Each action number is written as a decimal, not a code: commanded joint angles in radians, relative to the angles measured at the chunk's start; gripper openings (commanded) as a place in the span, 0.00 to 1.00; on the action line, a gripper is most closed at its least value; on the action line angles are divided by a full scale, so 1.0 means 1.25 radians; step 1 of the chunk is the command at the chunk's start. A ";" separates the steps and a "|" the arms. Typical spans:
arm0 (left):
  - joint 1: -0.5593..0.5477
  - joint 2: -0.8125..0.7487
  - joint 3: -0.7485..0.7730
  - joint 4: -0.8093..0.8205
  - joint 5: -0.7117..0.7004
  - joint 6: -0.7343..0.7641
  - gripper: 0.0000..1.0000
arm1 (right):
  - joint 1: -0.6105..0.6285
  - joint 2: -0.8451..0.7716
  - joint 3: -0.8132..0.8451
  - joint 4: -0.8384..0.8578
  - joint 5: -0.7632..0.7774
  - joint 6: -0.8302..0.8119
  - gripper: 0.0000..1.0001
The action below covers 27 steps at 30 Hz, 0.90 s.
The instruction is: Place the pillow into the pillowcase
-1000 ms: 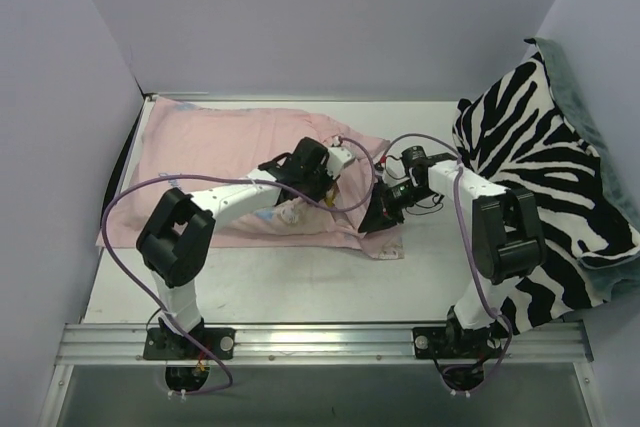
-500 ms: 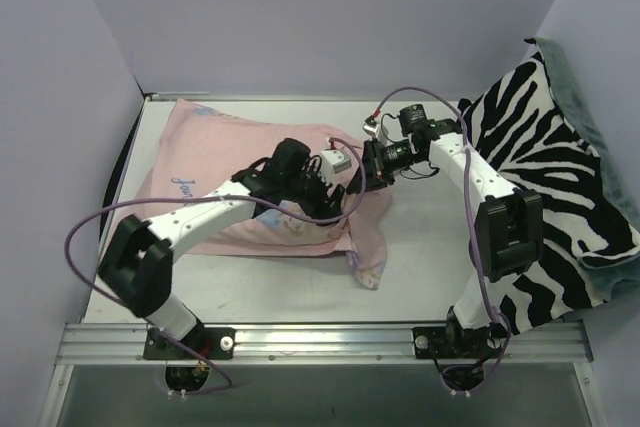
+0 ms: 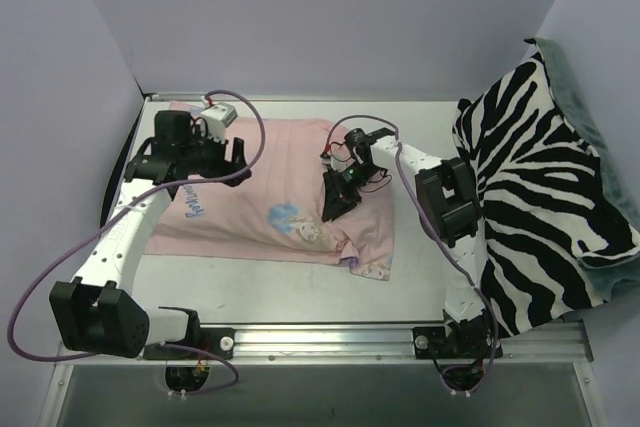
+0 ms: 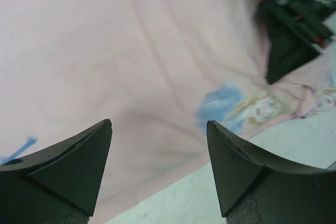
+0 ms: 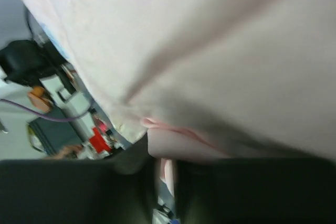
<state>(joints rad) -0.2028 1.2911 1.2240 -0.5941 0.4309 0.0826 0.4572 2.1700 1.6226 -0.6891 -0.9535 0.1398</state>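
Here the pillowcase [image 3: 265, 172] lies spread across the table [image 3: 300, 292], pale pink side up, with a cartoon print toward its near edge; a striped blanket [image 3: 540, 177] sits at the right. The left gripper [image 4: 158, 123] hangs wide open over the case's left part, holding nothing; the right gripper [image 3: 333, 209] is closed almost fully, pinching a fold of the pink fabric near its right end.

Black-and-white zebra-striped blanket [image 3: 545, 187], green-backed, along the right side of the pale table [image 3: 300, 287].
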 commanded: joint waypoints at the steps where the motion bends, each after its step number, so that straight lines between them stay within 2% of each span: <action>1: 0.118 0.030 -0.008 -0.110 -0.050 0.066 0.81 | 0.021 -0.008 0.053 -0.198 0.111 -0.170 0.20; 3: 0.183 0.058 -0.006 -0.138 -0.047 0.108 0.83 | -0.002 -0.036 0.034 -0.242 0.118 -0.215 0.46; 4: 0.237 0.067 -0.005 -0.147 -0.038 0.123 0.84 | -0.016 -0.086 0.008 -0.271 0.121 -0.240 0.66; 7: 0.340 0.111 0.017 -0.208 0.017 0.223 0.88 | -0.077 -0.212 -0.018 -0.297 0.133 -0.276 0.92; 9: 0.383 0.146 0.031 -0.253 0.027 0.294 0.89 | -0.127 -0.294 -0.028 -0.308 0.150 -0.308 0.97; 10: 0.429 0.160 0.045 -0.271 0.036 0.319 0.91 | -0.140 -0.315 -0.033 -0.311 0.167 -0.318 0.98; 12: 0.464 0.197 0.054 -0.301 0.022 0.376 0.94 | -0.158 -0.345 -0.067 -0.321 0.213 -0.358 0.98; 13: 0.476 0.222 0.052 -0.306 0.004 0.405 0.93 | -0.162 -0.367 -0.109 -0.326 0.280 -0.386 0.98; 15: 0.479 0.242 0.043 -0.317 -0.022 0.452 0.93 | -0.163 -0.379 -0.151 -0.333 0.333 -0.409 0.96; 18: 0.468 0.262 -0.008 -0.311 0.002 0.501 0.90 | -0.163 -0.365 -0.213 -0.347 0.376 -0.423 0.94; 21: 0.420 0.300 -0.048 -0.299 0.047 0.484 0.82 | -0.160 -0.323 -0.227 -0.319 0.354 -0.398 0.88; 23: 0.386 0.317 -0.064 -0.250 0.060 0.431 0.81 | -0.161 -0.287 -0.201 -0.282 0.337 -0.361 0.82; 24: 0.344 0.322 -0.073 -0.231 0.069 0.412 0.80 | -0.160 -0.239 -0.179 -0.247 0.332 -0.337 0.78; 27: 0.286 0.346 -0.067 -0.145 0.080 0.313 0.80 | -0.161 -0.133 -0.038 -0.197 0.322 -0.262 0.73</action>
<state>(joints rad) 0.2321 1.6901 1.1465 -0.8818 0.4294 0.5713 0.2569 1.9297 1.4380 -1.0088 -0.5476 -0.2718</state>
